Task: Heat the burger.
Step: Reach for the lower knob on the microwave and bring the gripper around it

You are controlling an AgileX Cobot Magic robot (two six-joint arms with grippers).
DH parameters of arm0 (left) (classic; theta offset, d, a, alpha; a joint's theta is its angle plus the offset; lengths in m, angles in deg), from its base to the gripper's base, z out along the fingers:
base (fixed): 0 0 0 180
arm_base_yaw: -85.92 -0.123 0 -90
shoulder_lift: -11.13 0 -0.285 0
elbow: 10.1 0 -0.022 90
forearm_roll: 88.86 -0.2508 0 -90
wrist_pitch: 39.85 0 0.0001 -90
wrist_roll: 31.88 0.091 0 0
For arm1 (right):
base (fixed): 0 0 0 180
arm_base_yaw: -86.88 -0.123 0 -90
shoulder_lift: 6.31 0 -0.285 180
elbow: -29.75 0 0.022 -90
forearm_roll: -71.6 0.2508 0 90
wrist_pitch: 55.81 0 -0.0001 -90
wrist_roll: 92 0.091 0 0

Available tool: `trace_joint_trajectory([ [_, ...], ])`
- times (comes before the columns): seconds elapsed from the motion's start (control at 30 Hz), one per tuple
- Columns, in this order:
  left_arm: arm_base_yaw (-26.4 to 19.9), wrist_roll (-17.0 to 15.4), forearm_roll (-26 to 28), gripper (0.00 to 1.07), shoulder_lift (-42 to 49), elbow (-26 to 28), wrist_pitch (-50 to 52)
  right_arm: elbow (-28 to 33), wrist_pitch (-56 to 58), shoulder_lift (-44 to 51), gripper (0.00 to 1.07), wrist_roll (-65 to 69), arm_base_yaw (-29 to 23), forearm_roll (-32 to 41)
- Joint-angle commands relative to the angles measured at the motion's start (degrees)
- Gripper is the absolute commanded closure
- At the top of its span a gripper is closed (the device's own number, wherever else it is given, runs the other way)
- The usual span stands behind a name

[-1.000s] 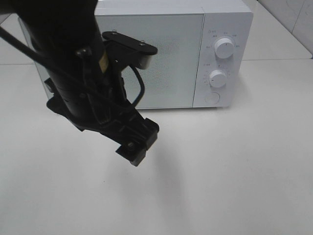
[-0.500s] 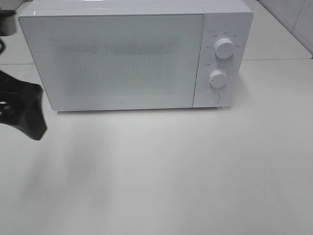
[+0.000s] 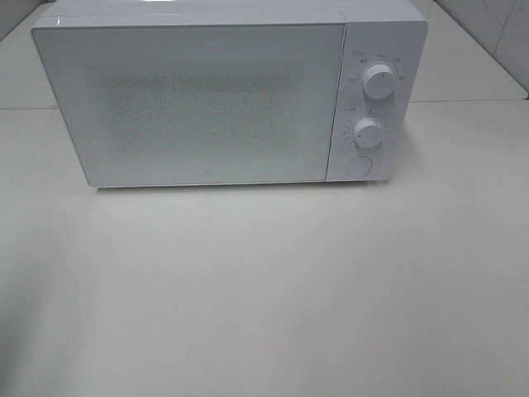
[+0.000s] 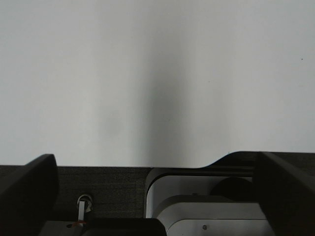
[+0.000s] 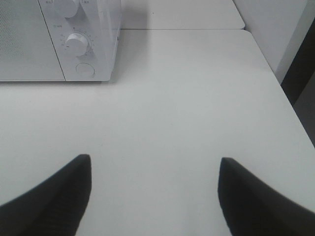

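You have a white counter [image 3: 331,289] carrying one white microwave [image 3: 198,99], door closed, standing well ahead of your right claw [image 5: 152,196], toward the left arm's side.

The right jaws stand wide open, their two dark fingers [image 5: 49,199] well parted with nothing between them. They hang above the table [image 5: 187,98], well short of the microwave [image 5: 74,44] and a little past its dial-side end. They point toward its front at a downward slant. The left jaws are spread even wider and hold nothing, and their dark fingers [image 4: 27,189] sit at opposite edges of the left wrist view. Behind them lie a black textured plate [image 4: 108,187] and a pale grey rounded housing [image 4: 197,201], seemingly part of the robot's own frame. Where this arm sits relative to the microwave cannot be told.
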Motion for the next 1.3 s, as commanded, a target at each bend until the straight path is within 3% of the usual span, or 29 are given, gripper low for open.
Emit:
trace_joint_trajectory([
  [0.03,-0.9,0.3,-0.1,0.06,4.2,-1.7,-1.9,0.2,-0.6,1.7,0.43,0.2,0.4,0.2],
  [0.23,-0.9,1.1,-0.7,0.06,13.6,-3.5,-5.2,0.2,-0.6,1.7,0.43,0.2,0.4,0.2],
  [0.43,-0.9,4.9,-0.6,0.06,22.6,-7.3,-4.9,0.2,-0.6,1.7,0.43,0.2,0.4,0.2],
  [0.7,-0.9,4.8,-0.2,0.06,34.5,-7.2,-4.5,0.2,-0.6,1.7,0.43,0.2,0.4,0.2],
  [0.9,-0.9,4.6,2.6,0.06,43.8,-8.3,2.3,0.2,-0.6,1.7,0.43,0.2,0.4,0.2],
  [0.93,-0.9,6.5,3.9,0.06,46.8,-10.3,5.6,0.2,-0.6,1.7,0.43,0.2,0.4,0.2],
  [1.0,-0.9,6.8,4.1,0.06,47.9,-10.2,5.4,0.2,-0.6,1.7,0.43,0.2,0.4,0.2],
  [1.03,-0.9,8.8,4.0,0.06,49.0,-10.2,5.3,0.2,-0.6,1.7,0.43,0.2,0.4,0.2],
  [1.3,-0.9,8.9,3.5,0.06,48.5,-10.2,5.3,0.2,-0.6,1.7,0.43,0.2,0.4,0.2],
])
